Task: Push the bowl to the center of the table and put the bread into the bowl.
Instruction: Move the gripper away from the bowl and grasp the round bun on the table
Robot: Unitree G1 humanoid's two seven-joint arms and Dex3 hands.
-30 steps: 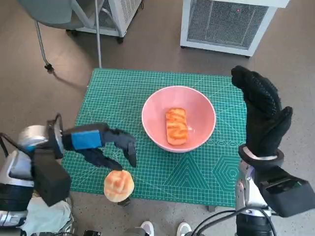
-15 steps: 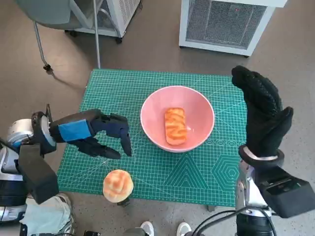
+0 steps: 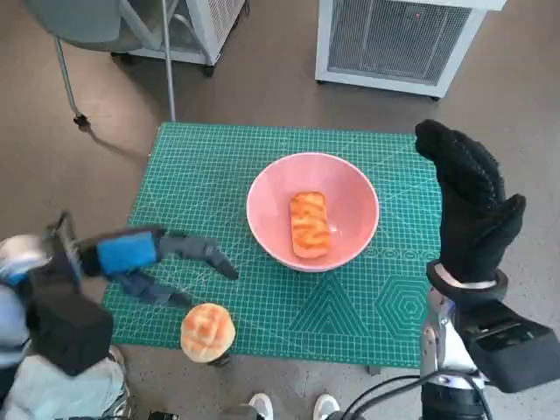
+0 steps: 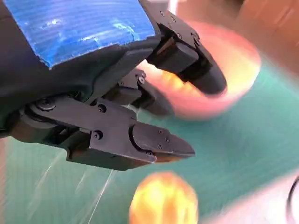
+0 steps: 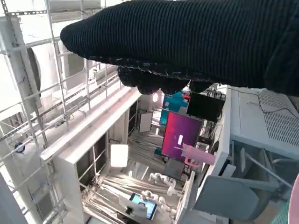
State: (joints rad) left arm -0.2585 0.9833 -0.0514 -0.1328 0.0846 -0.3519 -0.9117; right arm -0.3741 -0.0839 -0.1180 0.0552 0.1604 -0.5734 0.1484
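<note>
Pink, the bowl (image 3: 312,211) sits just right of the middle of the head view, on the green grid mat (image 3: 210,175) that covers the worktop. A glazed oblong bread (image 3: 309,225) lies inside it, lengthwise, resting on the bowl's floor. A second piece, a round bun (image 3: 207,331), sits at the lower left of the frame on the mat's near edge, well apart from the bowl.

The left hand (image 3: 166,261) lies low at the left of the head view, blurred, its blue-taped back showing and its black fingers (image 3: 210,256) spread toward the bowl. It holds nothing; the bun lies just below the fingers in the frame, apart from them. In the left wrist view the same hand (image 4: 117,93) fills the upper left, fingers parted and empty, with the bowl (image 4: 229,70) a pink blur at the upper right and the bun (image 4: 163,198) an orange blur at the bottom centre.

The right hand (image 3: 468,201) stands raised at the right edge of the head view, gloved, fingers straight and together, holding nothing, beside the mat's right edge and clear of the bowl. In the right wrist view the glove (image 5: 187,42) is a dark band along the top; below it are metal racks (image 5: 37,93) and a lit screen (image 5: 180,135).

At the top of the head view stand a white vented cabinet (image 3: 398,39) and a chair leg (image 3: 66,79) on the floor.
</note>
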